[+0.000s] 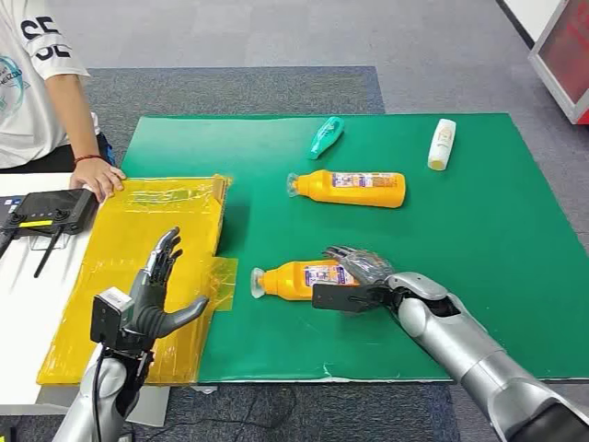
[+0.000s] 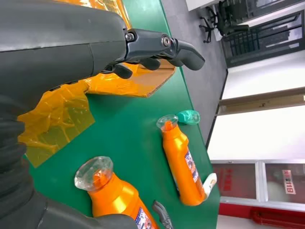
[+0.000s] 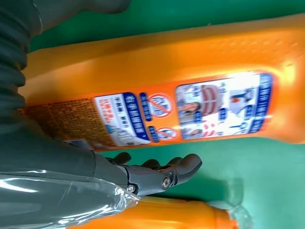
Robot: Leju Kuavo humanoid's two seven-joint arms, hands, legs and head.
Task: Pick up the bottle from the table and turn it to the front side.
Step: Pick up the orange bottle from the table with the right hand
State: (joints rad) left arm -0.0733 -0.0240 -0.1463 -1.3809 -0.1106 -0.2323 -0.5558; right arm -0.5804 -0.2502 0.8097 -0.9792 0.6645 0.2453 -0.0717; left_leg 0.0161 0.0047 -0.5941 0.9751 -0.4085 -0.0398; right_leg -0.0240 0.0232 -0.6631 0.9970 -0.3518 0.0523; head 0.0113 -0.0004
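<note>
Two orange bottles with clear caps lie on their sides on the green mat [image 1: 451,249]. The near bottle [image 1: 298,278] [image 2: 115,195] [image 3: 162,71] shows a label with small print. My right hand [image 1: 358,272] [image 3: 72,167] reaches over its base end, with the thumb on one side and the straight fingers [image 3: 162,174] on the other, not closed on it. The far bottle [image 1: 358,188] [image 2: 181,164] [image 3: 162,214] lies behind it. Over the yellow-taped cardboard [image 1: 139,239], my left hand [image 1: 156,290] [image 2: 107,43] hovers with its fingers spread and nothing in it.
A teal bottle [image 1: 326,136] [image 2: 188,116] and a white bottle [image 1: 442,144] lie at the mat's far edge. A person's hand [image 1: 100,175] rests at the yellow-taped cardboard's far left corner, beside a black controller [image 1: 51,210] on the white table.
</note>
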